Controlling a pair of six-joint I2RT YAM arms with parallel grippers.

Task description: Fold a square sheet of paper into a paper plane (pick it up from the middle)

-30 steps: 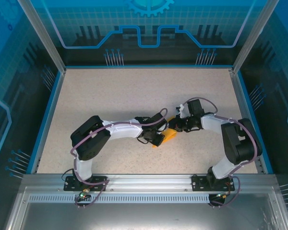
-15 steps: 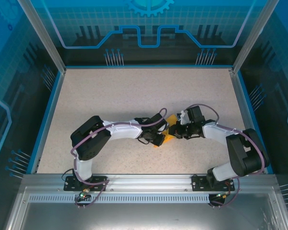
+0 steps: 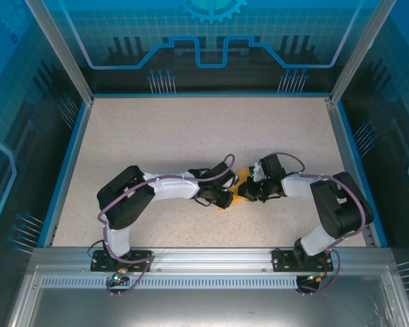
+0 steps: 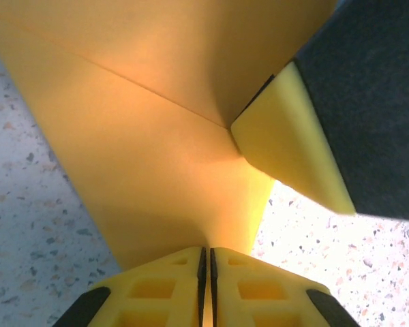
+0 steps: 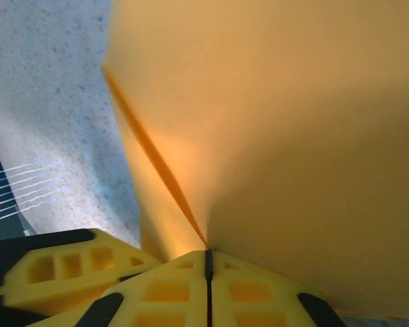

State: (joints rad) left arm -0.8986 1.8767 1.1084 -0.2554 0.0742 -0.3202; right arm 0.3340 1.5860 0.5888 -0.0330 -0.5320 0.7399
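Paper [image 3: 234, 199], orange-yellow, already folded: sits just right of centre in the top view, low on the speckled table [image 3: 191, 136], caught between the two arm tips. Mostly covered there; only small orange patches show.

Left gripper [image 3: 225, 197] comes in from the left, right gripper [image 3: 246, 193] from the right, tips nearly meeting over the paper.

Left wrist view: paper [image 4: 157, 122] fills upper and middle frame, one sharp crease running diagonally from upper left towards centre. Left gripper [image 4: 206, 262] at bottom edge, slightly open at the paper's narrow lower end, yellow pads [image 4: 170, 286] a little apart. A yellow finger of the right gripper [image 4: 290, 150] enters from the right, touching the paper.

Right wrist view: paper [image 5: 279, 122] covers most of the frame, a folded edge slanting down to bottom centre. Right gripper [image 5: 208, 269] pinches it there, jaws closed to a hairline. A finger of the left gripper [image 5: 68, 266] lies at lower left.
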